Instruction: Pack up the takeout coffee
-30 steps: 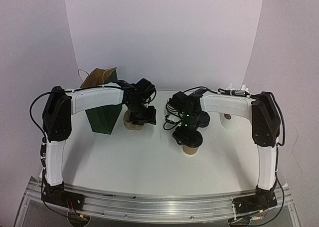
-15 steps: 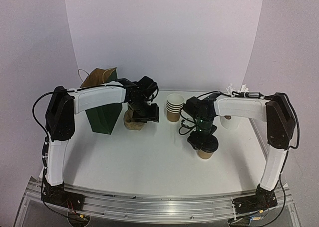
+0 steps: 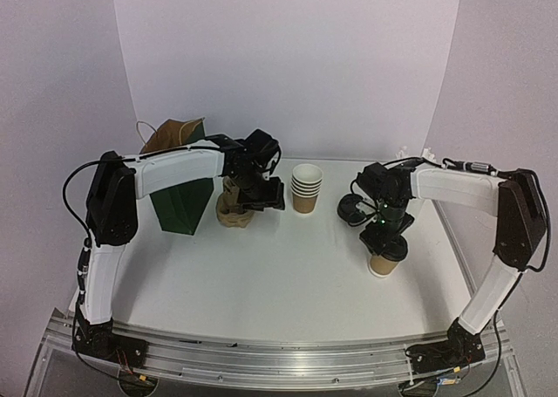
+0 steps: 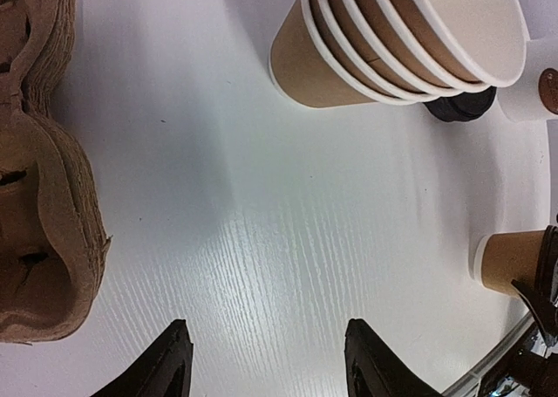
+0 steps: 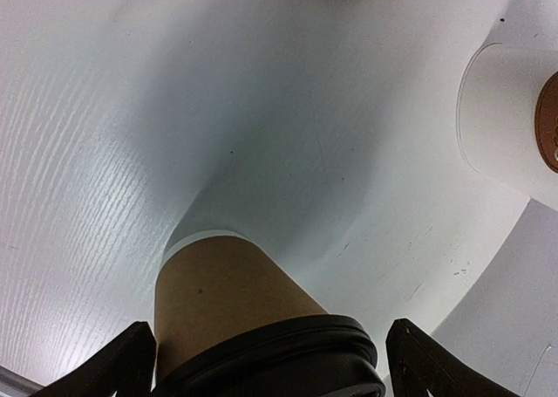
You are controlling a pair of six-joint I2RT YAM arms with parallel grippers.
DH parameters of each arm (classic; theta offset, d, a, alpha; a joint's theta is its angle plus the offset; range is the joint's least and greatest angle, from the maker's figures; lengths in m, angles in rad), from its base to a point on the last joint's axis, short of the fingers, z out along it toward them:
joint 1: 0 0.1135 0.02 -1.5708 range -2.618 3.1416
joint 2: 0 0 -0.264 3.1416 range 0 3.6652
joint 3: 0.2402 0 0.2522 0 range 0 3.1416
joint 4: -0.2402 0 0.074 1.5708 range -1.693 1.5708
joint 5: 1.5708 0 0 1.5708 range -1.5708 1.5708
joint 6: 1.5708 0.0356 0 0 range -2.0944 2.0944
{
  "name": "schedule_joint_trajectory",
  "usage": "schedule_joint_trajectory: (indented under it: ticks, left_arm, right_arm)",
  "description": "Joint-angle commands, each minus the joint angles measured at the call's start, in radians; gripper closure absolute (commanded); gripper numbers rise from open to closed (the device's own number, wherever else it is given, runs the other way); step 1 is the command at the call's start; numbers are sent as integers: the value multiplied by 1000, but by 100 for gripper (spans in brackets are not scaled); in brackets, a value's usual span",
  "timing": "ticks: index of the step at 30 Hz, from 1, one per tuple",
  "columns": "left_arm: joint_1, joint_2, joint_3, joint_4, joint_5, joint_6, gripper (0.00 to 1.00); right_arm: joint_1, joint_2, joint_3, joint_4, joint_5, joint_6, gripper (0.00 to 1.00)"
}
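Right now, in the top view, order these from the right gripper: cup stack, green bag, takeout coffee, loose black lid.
1. takeout coffee, at the right gripper itself
2. loose black lid, just beyond, leftward
3. cup stack, centre back
4. green bag, far left

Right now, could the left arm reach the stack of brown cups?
Probably yes. The left gripper hangs open close beside the stack of cups, and nothing stands between them.

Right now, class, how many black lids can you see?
2. One lid caps the kraft cup held in the right gripper. A loose lid lies on the table between that cup and the cup stack; it may be several nested.
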Motion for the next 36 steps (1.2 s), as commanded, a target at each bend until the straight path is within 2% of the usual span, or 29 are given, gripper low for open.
schedule_joint_trajectory:
  ticks: [1, 9, 15, 18, 23, 26, 30, 36]
  left_arm:
    - [-1, -12, 54, -11, 2, 19, 41]
    - [-1, -61, 31, -16, -24, 11, 41]
    - [-1, -71, 113, -56, -29, 40, 41]
    - [-1, -68, 172, -85, -28, 82, 41]
    - [-1, -57, 371, -167, -64, 156, 40]
    - [-1, -86, 451, -172, -127, 190, 40]
    - [1, -172, 447, -126, -193, 221, 39]
    - [8, -300, 434, -114, -457, 229, 39]
  right_arm:
    - [3, -14, 51, -3, -41, 13, 8]
    - [3, -8, 80, -5, -72, 15, 5]
    - [6, -12, 153, -24, -145, 26, 2]
    - [22, 7, 247, -25, -196, 40, 2]
    - [47, 88, 494, -24, -283, 107, 2]
    - [65, 138, 603, -24, -310, 138, 2]
    - [78, 181, 668, -25, -291, 166, 2]
    - [80, 186, 683, -24, -240, 183, 2]
